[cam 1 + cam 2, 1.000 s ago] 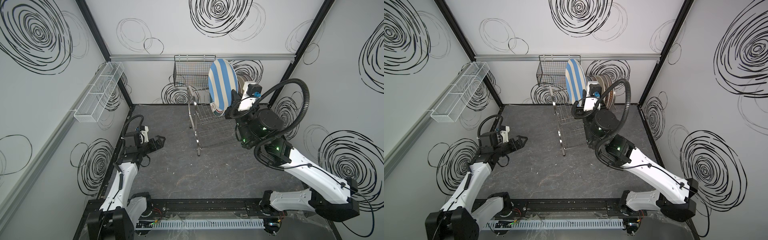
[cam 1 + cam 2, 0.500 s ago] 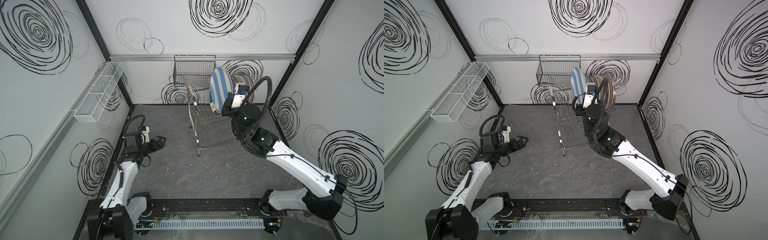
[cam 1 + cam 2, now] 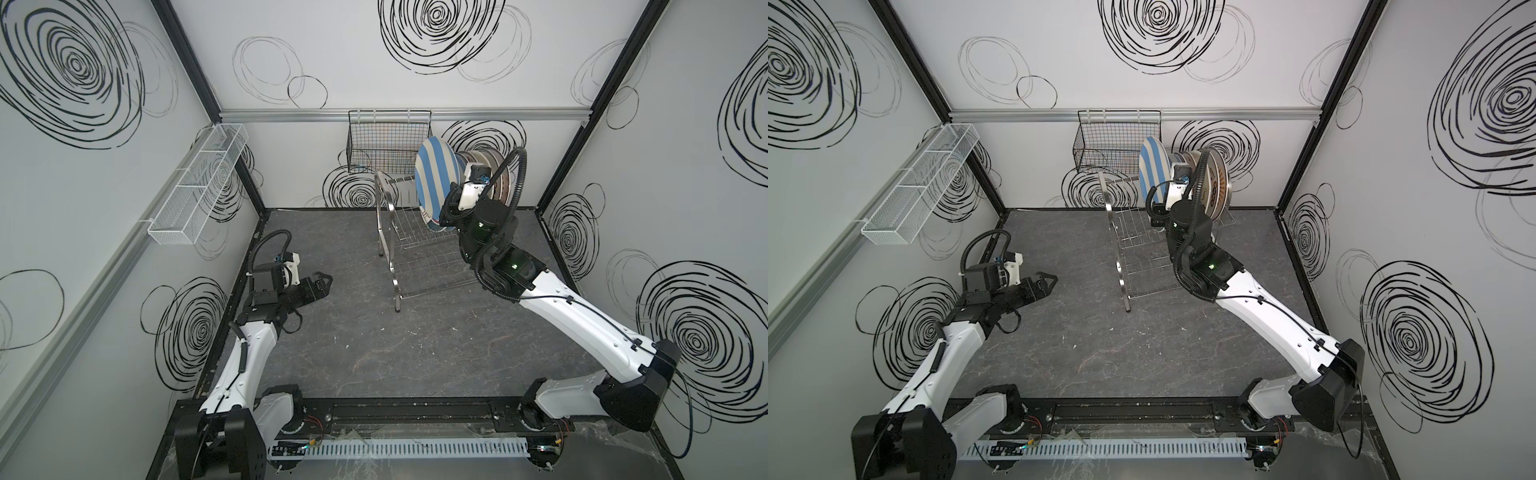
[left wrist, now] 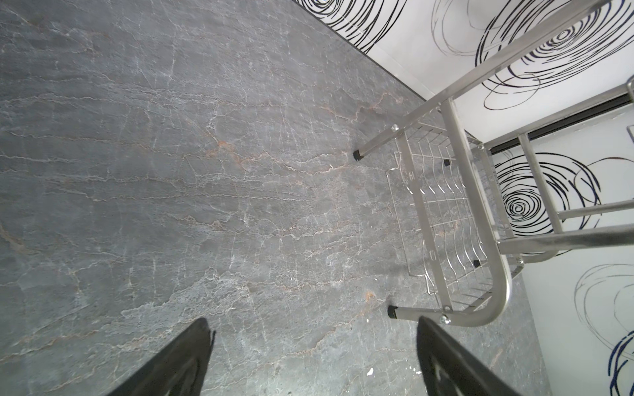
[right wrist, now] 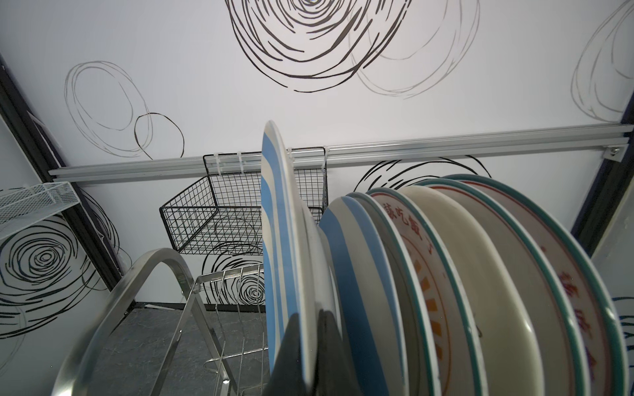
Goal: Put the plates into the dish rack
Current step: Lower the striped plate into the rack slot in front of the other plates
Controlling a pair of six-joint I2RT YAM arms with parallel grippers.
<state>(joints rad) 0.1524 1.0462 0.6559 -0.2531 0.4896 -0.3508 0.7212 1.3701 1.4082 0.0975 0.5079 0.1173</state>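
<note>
Between the fingers (image 5: 330, 346) of the right gripper (image 5: 308, 346): rim of a blue-striped plate (image 5: 278, 240), pinched tight and held on edge over the upper tier of the dish rack (image 3: 390, 232). Just beside those fingers, the racked plates (image 5: 463, 291) stand in a close-packed row, approx six or seven. No loose plates on the floor (image 3: 374, 353) in both top views, so prob this is the last one and the task is nearly done. Left to do: seat it in a slot, let go, pull out. Its top edge sits higher than the row, so prob not seated yet; slot contact is hidden. The left gripper (image 3: 322, 282) has fingers spread w/ nothing btw them, well apart from the rack. Vs 1 s ago: the blue-striped plate is lower and closer to the row, the right arm's elbow has dropped and stretched fwd, and the left arm is approx the same.
</note>
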